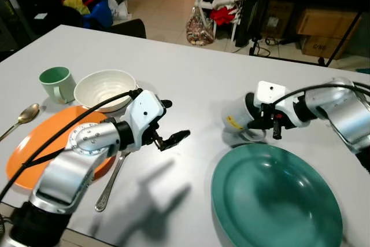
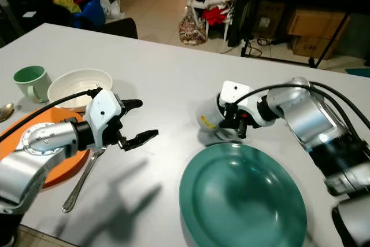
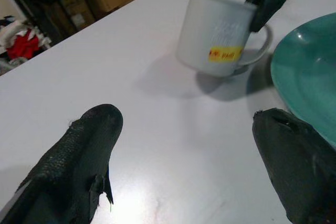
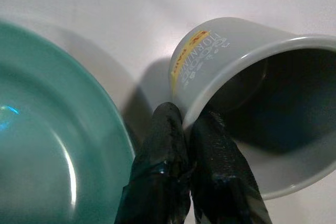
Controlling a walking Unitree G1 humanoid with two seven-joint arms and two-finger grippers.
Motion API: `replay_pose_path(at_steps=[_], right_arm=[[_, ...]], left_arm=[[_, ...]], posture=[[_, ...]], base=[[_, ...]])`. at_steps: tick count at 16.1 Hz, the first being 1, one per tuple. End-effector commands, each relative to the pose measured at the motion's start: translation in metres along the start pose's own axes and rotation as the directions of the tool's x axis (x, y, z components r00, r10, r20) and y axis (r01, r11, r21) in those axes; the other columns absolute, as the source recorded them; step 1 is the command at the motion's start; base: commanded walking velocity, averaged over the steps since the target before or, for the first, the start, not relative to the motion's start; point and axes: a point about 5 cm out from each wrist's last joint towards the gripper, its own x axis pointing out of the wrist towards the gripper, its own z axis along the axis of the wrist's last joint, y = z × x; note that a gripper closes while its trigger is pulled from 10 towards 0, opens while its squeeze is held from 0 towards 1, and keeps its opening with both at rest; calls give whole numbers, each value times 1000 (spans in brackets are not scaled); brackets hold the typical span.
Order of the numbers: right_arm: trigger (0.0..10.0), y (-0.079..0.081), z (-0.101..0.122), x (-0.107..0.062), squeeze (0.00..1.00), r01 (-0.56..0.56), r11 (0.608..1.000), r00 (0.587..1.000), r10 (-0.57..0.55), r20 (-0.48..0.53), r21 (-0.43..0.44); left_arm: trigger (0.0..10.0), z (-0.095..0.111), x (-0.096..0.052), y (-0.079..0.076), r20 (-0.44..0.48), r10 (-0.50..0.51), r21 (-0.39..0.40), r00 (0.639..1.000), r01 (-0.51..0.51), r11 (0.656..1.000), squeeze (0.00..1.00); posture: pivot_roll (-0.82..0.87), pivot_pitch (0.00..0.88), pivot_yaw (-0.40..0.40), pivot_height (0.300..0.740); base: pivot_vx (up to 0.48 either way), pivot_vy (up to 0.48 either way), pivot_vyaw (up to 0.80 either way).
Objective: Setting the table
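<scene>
Mug placement is our step in hand, and we start nearest us: the teal plate lies at the counter's front edge on our right, with a spoon lying beside the orange plate on our left. Our left pincer hovers over bare counter between the two plates, fingers spread wide and holding nothing. Just beyond the teal plate, our right pincer pinches the grey mug by its rim, one finger inside and one outside; the mug looks tilted in the right wrist view. We judge it best to level it, set it flat just beside the plate without touching, then let go. Its yellow label carries red writing too blurred for us to read; pale lettering beside it seems to read "HORNO". Farther back on the left stand a white bowl and a green cup.
</scene>
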Motion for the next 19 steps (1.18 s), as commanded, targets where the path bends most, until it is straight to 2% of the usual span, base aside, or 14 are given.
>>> replay_pose_path(at_steps=[1, 4, 6, 8, 10, 11, 12, 13, 16, 19], right_arm=[[10000, -4, 4, 2, 0, -27, 999, 1000, 26, -12, -39], [10000, -8, 9, 6, 0, -37, 997, 999, 36, -16, -64], [10000, -14, 10, 12, 0, -48, 992, 997, 40, -66, -119], [10000, -16, 14, 16, 0, -84, 987, 993, 72, -89, -137], [10000, -17, 14, 17, 0, -101, 983, 990, 84, -114, -156], [10000, -18, 15, 17, 129, -101, 982, 990, 82, -118, -162], [10000, -20, 15, 17, 451, -101, 978, 987, 76, -141, -181], [10000, -21, 16, 17, 1000, -97, 979, 988, 73, -135, -179], [10000, -24, 18, 16, 1000, -90, 975, 989, 64, -132, -205], [10000, -29, 29, 7, 1000, -69, 967, 994, 46, -98, -247]], left_arm=[[10000, 2, 0, 1, -4, -29, -1, 1000, 29, 1000, 0], [10000, 2, 1, -1, -7, -68, -4, 998, 68, 998, 0], [10000, -1, 1, -8, -28, -126, -2, 992, 126, 992, 0], [10000, -4, -3, -17, -45, -174, -12, 984, 174, 985, 0], [10000, -4, -3, -16, -43, -168, -12, 985, 168, 986, 0], [10000, -4, -3, -16, -44, -165, -12, 985, 165, 986, 0], [10000, -5, -3, -16, -46, -165, -11, 985, 164, 986, 0], [10000, -5, -3, -16, -46, -166, -10, 985, 166, 986, 0], [10000, -5, -3, -16, -48, -170, -13, 984, 169, 986, 0], [10000, -5, 0, -16, -45, -169, -16, 985, 169, 986, 0]], posture=[[54, 19, 30, 740], [53, 18, 29, 740], [55, 15, 27, 740], [55, 10, 25, 740], [58, 3, 19, 740], [59, 1, 17, 740], [59, 1, 17, 740], [59, 1, 17, 740], [58, 0, 15, 740], [46, 0, 14, 740]], base=[[0, 0, 0], [0, 0, 0], [0, 0, 0], [0, 0, 0], [0, 0, 0], [0, 0, 0], [0, 0, 0], [0, 0, 0], [0, 0, 0], [0, 0, 0]])
